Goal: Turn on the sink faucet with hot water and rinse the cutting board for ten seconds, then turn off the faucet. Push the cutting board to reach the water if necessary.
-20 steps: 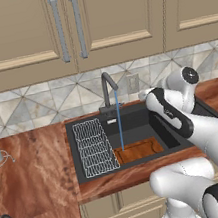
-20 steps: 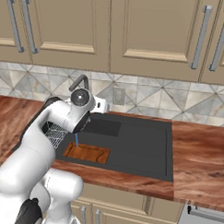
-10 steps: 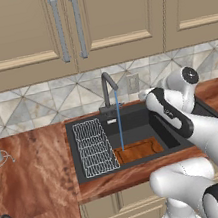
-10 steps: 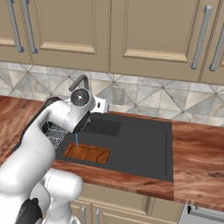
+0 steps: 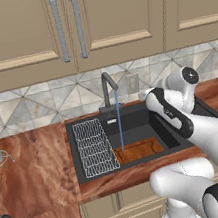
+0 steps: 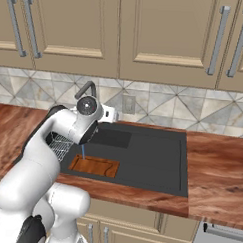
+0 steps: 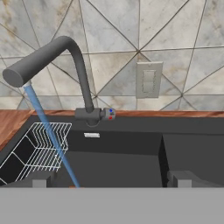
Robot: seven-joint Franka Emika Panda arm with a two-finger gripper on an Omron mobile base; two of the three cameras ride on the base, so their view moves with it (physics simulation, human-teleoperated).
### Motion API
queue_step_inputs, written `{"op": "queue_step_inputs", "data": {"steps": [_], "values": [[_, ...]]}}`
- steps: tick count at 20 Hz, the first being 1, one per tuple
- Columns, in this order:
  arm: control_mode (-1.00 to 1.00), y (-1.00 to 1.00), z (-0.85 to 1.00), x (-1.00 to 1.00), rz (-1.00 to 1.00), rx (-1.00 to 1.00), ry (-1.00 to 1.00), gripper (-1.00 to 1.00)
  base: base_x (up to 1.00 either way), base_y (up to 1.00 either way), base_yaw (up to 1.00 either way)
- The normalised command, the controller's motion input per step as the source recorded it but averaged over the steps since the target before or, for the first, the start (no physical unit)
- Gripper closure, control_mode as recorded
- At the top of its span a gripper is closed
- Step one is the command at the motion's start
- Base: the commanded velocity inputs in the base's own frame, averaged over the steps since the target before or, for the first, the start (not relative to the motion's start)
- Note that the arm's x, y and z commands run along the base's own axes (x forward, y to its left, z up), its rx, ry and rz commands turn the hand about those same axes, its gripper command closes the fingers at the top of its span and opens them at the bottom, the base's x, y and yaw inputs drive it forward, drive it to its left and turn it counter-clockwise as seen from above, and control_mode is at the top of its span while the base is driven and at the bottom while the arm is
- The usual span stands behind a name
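**Water running onto cutting board; arm held above sink**

The cutting board lies flat on the floor of the sink, at its front, just beside the white wire rack. The water falls in a thin stream from the faucet spout onto the left part of the board. The arm is folded above the right side of the basin, the gripper facing the faucet base and the tiled wall. The two fingertips stand well apart with nothing between them; the jaws are released.

A kitchen: sink, wood countertop, tiled backsplash, cabinets.
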Motion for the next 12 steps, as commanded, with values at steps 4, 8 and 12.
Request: {"op": "queue_step_inputs", "data": {"steps": [4, 8, 12], "values": [[-1.00, 0.00, 0.00, 0.00, 0.00, 0.00, 0.00, -1.00, 0.00, 0.00, 0.00], [-1.00, 0.00, 0.00, 0.00, 0.00, 0.00, 0.00, -1.00, 0.00, 0.00, 0.00], [-1.00, 0.00, 0.00, 0.00, 0.00, 0.00, 0.00, -1.00, 0.00, 0.00, 0.00]]}}
